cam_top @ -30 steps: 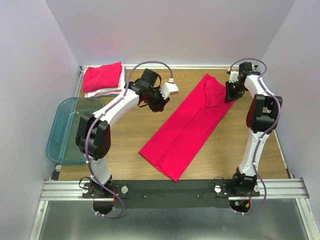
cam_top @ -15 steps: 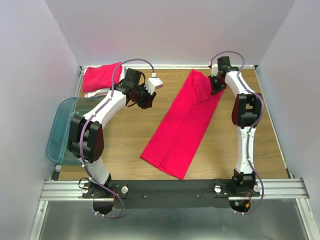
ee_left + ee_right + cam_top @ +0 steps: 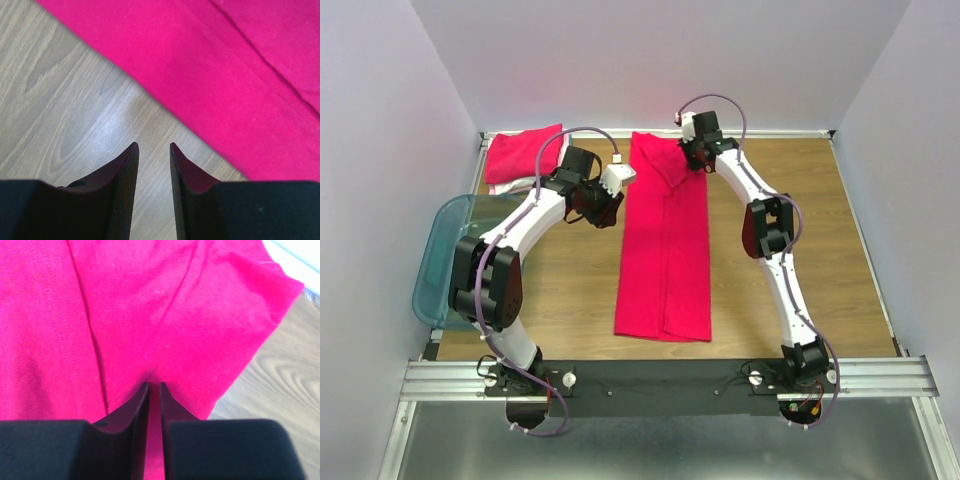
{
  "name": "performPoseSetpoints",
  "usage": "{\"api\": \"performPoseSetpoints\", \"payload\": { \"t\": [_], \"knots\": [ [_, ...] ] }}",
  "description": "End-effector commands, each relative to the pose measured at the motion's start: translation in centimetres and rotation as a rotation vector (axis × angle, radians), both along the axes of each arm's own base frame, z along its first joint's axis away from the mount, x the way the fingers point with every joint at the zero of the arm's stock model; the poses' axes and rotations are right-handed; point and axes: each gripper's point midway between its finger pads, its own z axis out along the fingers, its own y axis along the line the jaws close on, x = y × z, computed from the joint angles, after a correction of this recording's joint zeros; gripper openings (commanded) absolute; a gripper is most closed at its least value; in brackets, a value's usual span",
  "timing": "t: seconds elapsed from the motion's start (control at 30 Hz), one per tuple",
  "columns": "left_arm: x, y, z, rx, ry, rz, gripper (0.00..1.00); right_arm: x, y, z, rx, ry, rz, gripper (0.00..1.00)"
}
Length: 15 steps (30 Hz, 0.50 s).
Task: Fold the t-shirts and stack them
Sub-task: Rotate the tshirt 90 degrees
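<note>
A long red-pink t-shirt (image 3: 665,260), folded lengthwise, lies flat down the middle of the wooden table (image 3: 800,230), running from front to back. My right gripper (image 3: 692,160) is at its far end, shut on a pinch of the cloth; in the right wrist view the gripper (image 3: 154,385) has the fabric (image 3: 150,305) bunched between the narrow jaws. My left gripper (image 3: 607,208) hovers just left of the shirt's edge. In the left wrist view that gripper (image 3: 152,145) is open over bare wood, with the shirt's edge (image 3: 210,90) ahead of it.
A stack of folded t-shirts (image 3: 525,155), red-pink on top with white below, sits in the back left corner. A translucent teal bin (image 3: 445,260) stands at the left edge. Walls close the table on three sides.
My right gripper has carried the shirt's far end leftward along the back, swinging the shirt from a diagonal to straight front-to-back. The left gripper drew back slightly to the left.
</note>
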Motion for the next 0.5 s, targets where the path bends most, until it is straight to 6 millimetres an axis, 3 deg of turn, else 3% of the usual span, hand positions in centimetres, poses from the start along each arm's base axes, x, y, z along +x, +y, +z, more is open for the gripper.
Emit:
{"api": "performPoseSetpoints", "payload": {
  "t": [0.0,0.13,0.23,0.27,0.33,0.37,0.4,0.47],
  "knots": [
    [0.1,-0.5,1.0,-0.041,0.001,0.009,0.39,0.5,0.4,-3.7,-0.038,-0.008,0.002,0.25],
    [1.2,-0.7,2.3,-0.063,-0.028,0.025,0.42,2.1,0.3,-0.1,-0.034,-0.101,-0.029,0.34],
    [2.2,-0.7,4.1,-0.085,-0.088,0.038,0.48,2.4,-0.4,4.0,-0.043,-0.163,-0.042,0.45],
    [2.4,-0.6,4.6,-0.091,-0.102,0.045,0.57,2.1,-0.3,6.4,-0.033,-0.187,-0.034,0.57],
    [2.8,-0.4,5.8,-0.103,-0.14,0.052,0.61,1.5,-0.2,9.7,-0.012,-0.22,-0.016,0.67],
    [3.1,-0.3,7.4,-0.118,-0.189,0.052,0.68,1.1,-0.1,11.2,-0.002,-0.234,-0.007,0.72],
    [3.2,-0.1,8.4,-0.133,-0.215,0.053,0.89,0.2,-0.2,14.8,0.015,-0.274,0.006,0.8],
    [3.2,-0.1,11.6,-0.162,-0.303,0.041,0.95,-1.1,0.0,18.3,0.041,-0.311,0.033,0.91]
  ]
}}
